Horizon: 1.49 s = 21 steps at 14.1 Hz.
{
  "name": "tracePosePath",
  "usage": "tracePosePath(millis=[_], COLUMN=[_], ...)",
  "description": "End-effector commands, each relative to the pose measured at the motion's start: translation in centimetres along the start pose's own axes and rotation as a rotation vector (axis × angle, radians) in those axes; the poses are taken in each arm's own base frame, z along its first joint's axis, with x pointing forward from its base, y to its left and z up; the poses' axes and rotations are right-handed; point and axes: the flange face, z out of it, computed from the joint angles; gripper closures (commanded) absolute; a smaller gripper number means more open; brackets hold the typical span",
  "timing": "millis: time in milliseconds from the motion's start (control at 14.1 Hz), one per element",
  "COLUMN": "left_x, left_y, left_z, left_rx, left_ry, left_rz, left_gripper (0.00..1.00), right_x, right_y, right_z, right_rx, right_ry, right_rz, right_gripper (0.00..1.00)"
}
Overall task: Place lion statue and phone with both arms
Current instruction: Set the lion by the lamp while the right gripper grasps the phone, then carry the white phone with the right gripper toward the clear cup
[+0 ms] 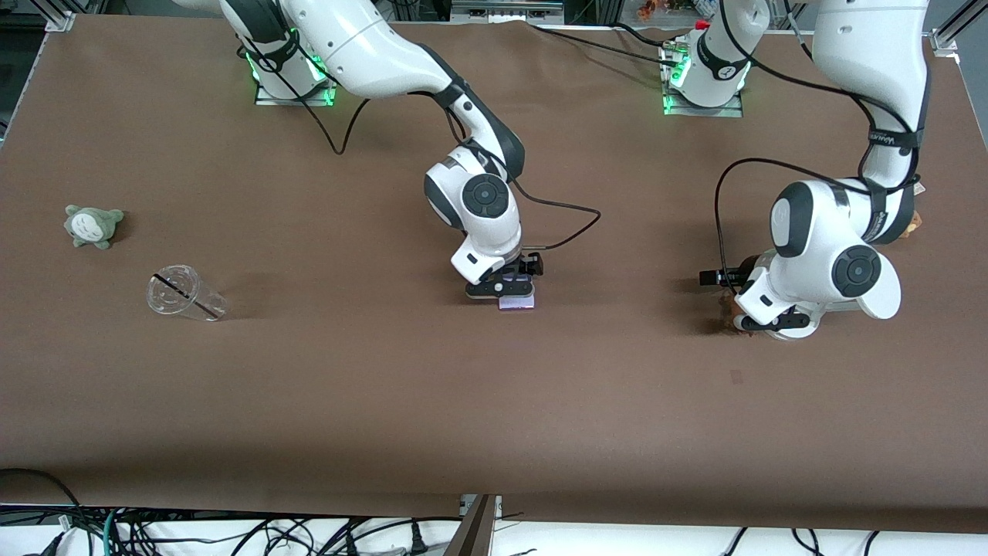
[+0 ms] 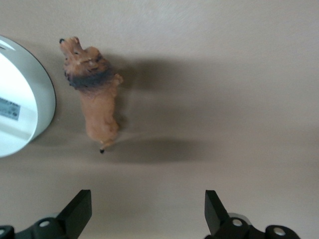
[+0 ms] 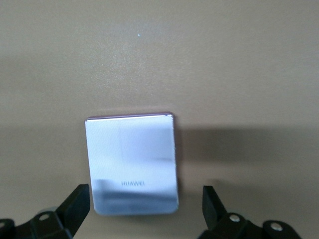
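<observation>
The right gripper point(image 3: 144, 209) is wide open, low over the phone point(image 3: 132, 164), which lies flat on the table point(image 1: 386, 386) near the middle. The left gripper point(image 2: 144, 211) is wide open too and holds nothing. The lion point(image 2: 94, 94) lies on the table, toward the left arm's end. Only the left wrist view shows the lion whole, just beside a white round base point(image 2: 20, 99). A cup point(image 1: 184, 293) and a grey plush point(image 1: 93, 225) lie well apart, toward the right arm's end.

High front camera facing both arms, each wrist camera close above brown table point(image 1: 386, 386)
</observation>
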Motion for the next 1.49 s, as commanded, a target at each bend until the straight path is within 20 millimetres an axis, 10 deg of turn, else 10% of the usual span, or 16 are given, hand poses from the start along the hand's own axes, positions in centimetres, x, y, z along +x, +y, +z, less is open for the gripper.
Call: tracePosePath(millis=[0,569,854,996,1067,1423], left_x=[-0.4,-3.7,-7.5,-9.2,-9.8,-10.2], left_y=[1.6,-4.3,-7.3,-6.2,-4.6,-3.6], left_z=[-7.2,-27.0,-30.0,-30.9,-31.0,-30.4], left_rx=[-0.006,-0.008,-0.026,0.036,0.092,0.122], left_ry=[0.049,0.372,0.321,0.307,0.306,0.294], left_rz=[-0.007,-0.048,-0.078,-0.047,-0.011,0.015], left_gripper=[0.00,0.00,0.00,0.00,0.00,0.00], right_x=[-0.2,-1.0,-0.8,-0.7,-0.6,2.6], right_y=[-1.1,-2.0,-1.8,-1.7,-1.7,0.9], right_z=[0.9,2.6,3.0,2.9,2.8,0.1], right_rx=[0.025,0.003,-0.003,-0.005,-0.006,-0.049], right_ry=[0.027,0.043,0.044,0.045,0.046,0.058], right_rz=[0.025,-0.017,-0.028,-0.026,-0.025,-0.044], right_gripper=[0.00,0.00,0.06,0.61,0.72,0.75])
